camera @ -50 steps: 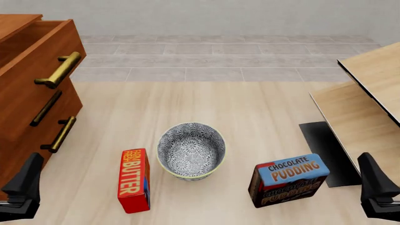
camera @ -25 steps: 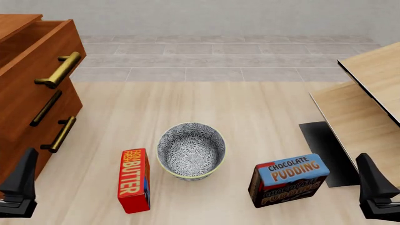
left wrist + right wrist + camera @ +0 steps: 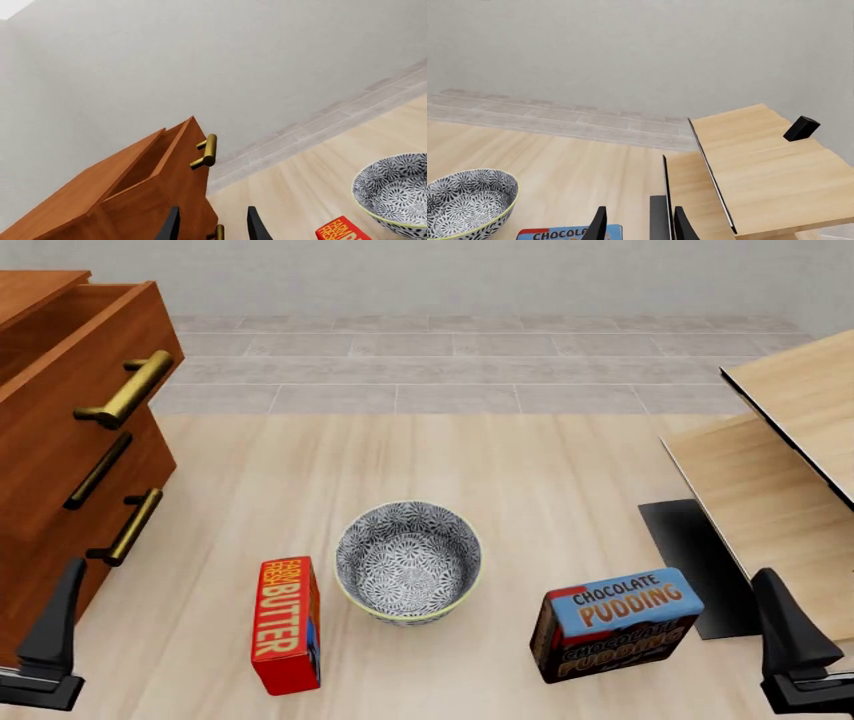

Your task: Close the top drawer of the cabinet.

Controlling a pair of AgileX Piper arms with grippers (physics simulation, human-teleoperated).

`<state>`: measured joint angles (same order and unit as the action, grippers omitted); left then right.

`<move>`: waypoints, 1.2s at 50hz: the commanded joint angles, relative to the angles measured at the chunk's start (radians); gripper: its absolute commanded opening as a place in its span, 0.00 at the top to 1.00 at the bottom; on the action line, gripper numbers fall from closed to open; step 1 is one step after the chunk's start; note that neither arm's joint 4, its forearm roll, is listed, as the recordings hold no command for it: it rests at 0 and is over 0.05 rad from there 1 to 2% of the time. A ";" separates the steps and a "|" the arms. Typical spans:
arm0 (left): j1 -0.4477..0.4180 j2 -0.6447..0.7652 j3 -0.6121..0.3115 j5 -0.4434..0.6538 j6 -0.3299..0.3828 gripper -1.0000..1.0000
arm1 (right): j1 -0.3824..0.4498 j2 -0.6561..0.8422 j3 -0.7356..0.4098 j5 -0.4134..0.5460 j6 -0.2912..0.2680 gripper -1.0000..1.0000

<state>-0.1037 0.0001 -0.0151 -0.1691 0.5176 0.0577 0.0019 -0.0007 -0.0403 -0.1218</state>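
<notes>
The reddish-brown cabinet [image 3: 54, 530] stands at the left edge of the table. Its top drawer [image 3: 67, 370] is pulled out past the two lower fronts, and its brass bar handle [image 3: 130, 388] faces the table's middle. My left gripper [image 3: 60, 615] hangs low at the near left, in front of the cabinet's lowest drawer and apart from it. In the left wrist view the drawer [image 3: 183, 165] and its handle [image 3: 208, 151] lie beyond the left gripper [image 3: 212, 227], which is open and empty. My right gripper [image 3: 785, 635] sits open at the near right, far from the cabinet.
A patterned bowl [image 3: 407, 560] stands mid-table between a red butter box [image 3: 287, 625] and a chocolate pudding box [image 3: 617, 625]. Pale wood panels [image 3: 787, 470] and a black slab [image 3: 694, 565] fill the right side. A small black block [image 3: 800, 128] rests on the upper panel.
The left gripper has edged slightly right and down and turned, showing a narrower profile. The right gripper has sunk a little and drifted left. The drawer has not moved.
</notes>
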 commanded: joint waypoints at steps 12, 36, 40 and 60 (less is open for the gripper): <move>-0.031 0.000 0.015 -0.058 0.237 0.00 | 0.026 -0.002 0.000 -0.024 -0.043 0.00; -0.040 0.361 0.015 -0.444 0.445 0.00 | 0.026 -0.002 0.000 -0.018 -0.043 0.00; -0.056 0.497 0.015 -0.584 0.481 0.00 | 0.028 -0.002 0.001 -0.021 -0.043 0.00; -0.043 0.978 0.011 -1.051 0.656 0.00 | 0.032 -0.002 0.000 -0.023 -0.045 0.00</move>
<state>-0.1585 0.8370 -0.0009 -1.0871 1.0998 0.0907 0.0003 -0.0009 -0.0620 -0.1674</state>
